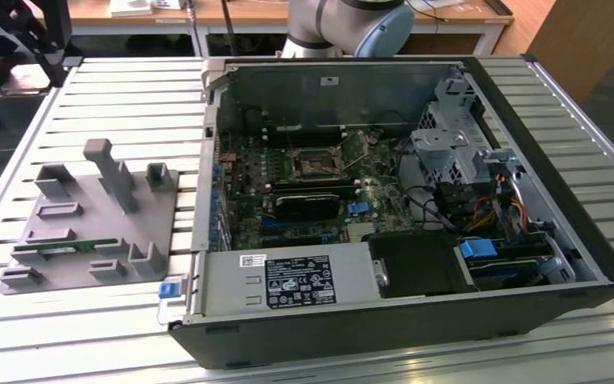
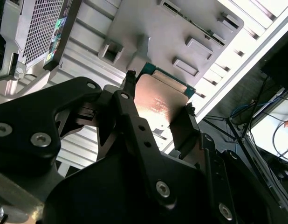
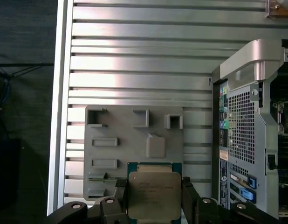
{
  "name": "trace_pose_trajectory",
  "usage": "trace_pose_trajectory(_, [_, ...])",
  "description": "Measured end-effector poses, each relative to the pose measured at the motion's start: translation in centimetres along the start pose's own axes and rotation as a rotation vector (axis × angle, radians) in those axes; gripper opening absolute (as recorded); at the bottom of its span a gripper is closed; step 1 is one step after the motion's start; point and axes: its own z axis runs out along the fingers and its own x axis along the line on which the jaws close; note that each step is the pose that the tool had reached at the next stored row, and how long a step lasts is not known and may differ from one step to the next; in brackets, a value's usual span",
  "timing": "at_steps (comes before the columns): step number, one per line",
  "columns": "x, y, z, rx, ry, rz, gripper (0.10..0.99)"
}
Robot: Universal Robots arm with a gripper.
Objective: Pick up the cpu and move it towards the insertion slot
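Cpu (image 3: 154, 195) is pinched by its two side edges between the fingers of the tool (image 3: 154, 186) in both wrist views, likely so that its flat faces are not touched. It is held over the grey holder (image 3: 134, 140) on the desk (image 3: 134, 46). The insertion slot (image 1: 315, 164) is seen in the middle of the exterior view, inside the open computer case (image 1: 563, 240), well apart from the holder at that view's left.

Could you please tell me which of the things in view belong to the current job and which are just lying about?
Job: flat square silver-topped cpu, clamped in the black end effector; square silvery-framed insertion slot inside the black computer case.
Lying about: grey plastic fixture tray; long green memory stick on it; black rectangular card near the slot.
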Motion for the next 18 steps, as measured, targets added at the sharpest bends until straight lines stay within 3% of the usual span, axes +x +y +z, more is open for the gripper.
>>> trace_pose_trajectory(18, [-1.33,-0.01,0.01,0.000,0.0000,0.000,0.545])
